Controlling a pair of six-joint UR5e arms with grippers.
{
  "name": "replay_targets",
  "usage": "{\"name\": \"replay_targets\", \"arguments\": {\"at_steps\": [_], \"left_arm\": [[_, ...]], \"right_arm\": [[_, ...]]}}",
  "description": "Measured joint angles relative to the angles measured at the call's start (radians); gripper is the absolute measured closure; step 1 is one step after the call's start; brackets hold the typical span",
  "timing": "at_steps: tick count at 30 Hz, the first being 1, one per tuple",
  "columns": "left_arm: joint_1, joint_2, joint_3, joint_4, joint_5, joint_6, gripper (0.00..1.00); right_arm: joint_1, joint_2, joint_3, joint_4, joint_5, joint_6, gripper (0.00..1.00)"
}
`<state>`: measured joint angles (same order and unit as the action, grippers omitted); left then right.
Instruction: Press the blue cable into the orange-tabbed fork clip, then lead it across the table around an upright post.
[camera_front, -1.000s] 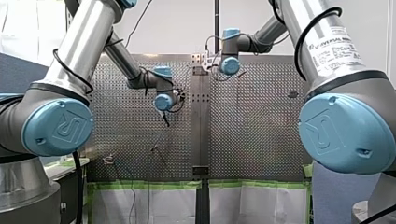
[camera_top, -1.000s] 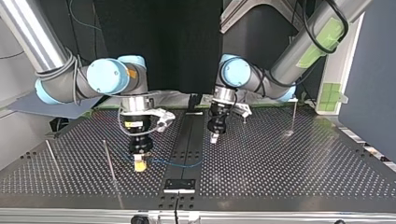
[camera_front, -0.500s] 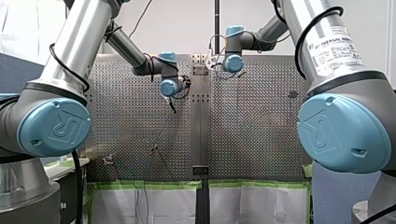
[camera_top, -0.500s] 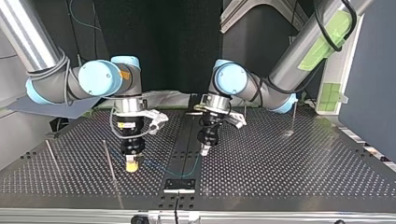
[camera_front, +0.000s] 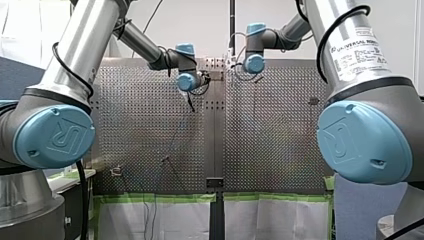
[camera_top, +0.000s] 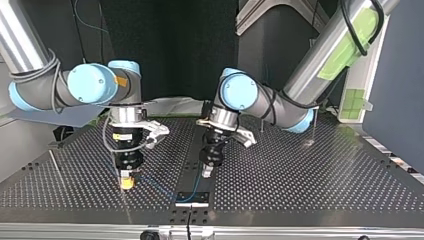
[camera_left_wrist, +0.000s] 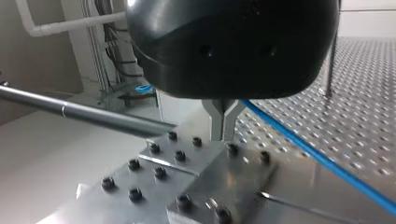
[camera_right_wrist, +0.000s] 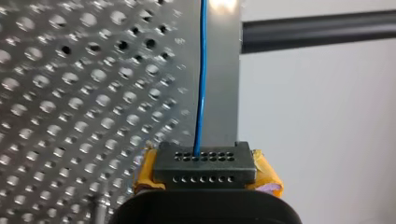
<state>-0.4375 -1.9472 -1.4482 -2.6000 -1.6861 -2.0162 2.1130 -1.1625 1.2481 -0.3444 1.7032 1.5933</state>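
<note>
So, both arms are hunched low over the perforated table (camera_top: 300, 170), one on each side of the dark centre strip (camera_top: 198, 145). The right gripper (camera_top: 126, 183) comes in at the top view's left and it's clamped tight on the blue cable (camera_right_wrist: 201, 74). From that arm's own wrist camera you can see the cable popping out between the yellow pads (camera_right_wrist: 267, 175), right at a black perforated block (camera_right_wrist: 204, 163), and running straight ahead along the strip. The left gripper (camera_top: 206, 172) sits at the top view's right, just over the strip's edge. Its metal fingers (camera_left_wrist: 215, 116) are closed tip to tip, with the cable passing through them and trailing off to one side over the holes. Those fingers hang just above a bolted metal plate (camera_left_wrist: 187, 179), and a dark rod (camera_left_wrist: 93, 114) lies beside it. Between the two grippers the cable droops in a shallow loop towards the table's near edge in the top view, by the strip. A thin upright post (camera_top: 314, 125) stands well apart from both, over at the top view's right.
</note>
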Motion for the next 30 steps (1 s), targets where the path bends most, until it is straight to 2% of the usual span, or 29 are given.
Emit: {"name": "replay_targets", "arguments": {"at_steps": [9,22,30], "left_arm": [[-0.016,-0.001,0.075,-0.019,0.009,-0.01,0.98],[-0.032,-0.003,0.134,-0.05,0.015,-0.024,0.98],[-0.038,-0.02,0.146,-0.061,0.022,-0.041,0.98]], "right_arm": [[-0.028,-0.007,0.0,0.018,0.0,0.008,1.0],[-0.066,-0.019,0.0,0.023,-0.001,0.021,1.0],[-0.093,-0.04,0.0,0.024,-0.003,0.039,1.0]]}}
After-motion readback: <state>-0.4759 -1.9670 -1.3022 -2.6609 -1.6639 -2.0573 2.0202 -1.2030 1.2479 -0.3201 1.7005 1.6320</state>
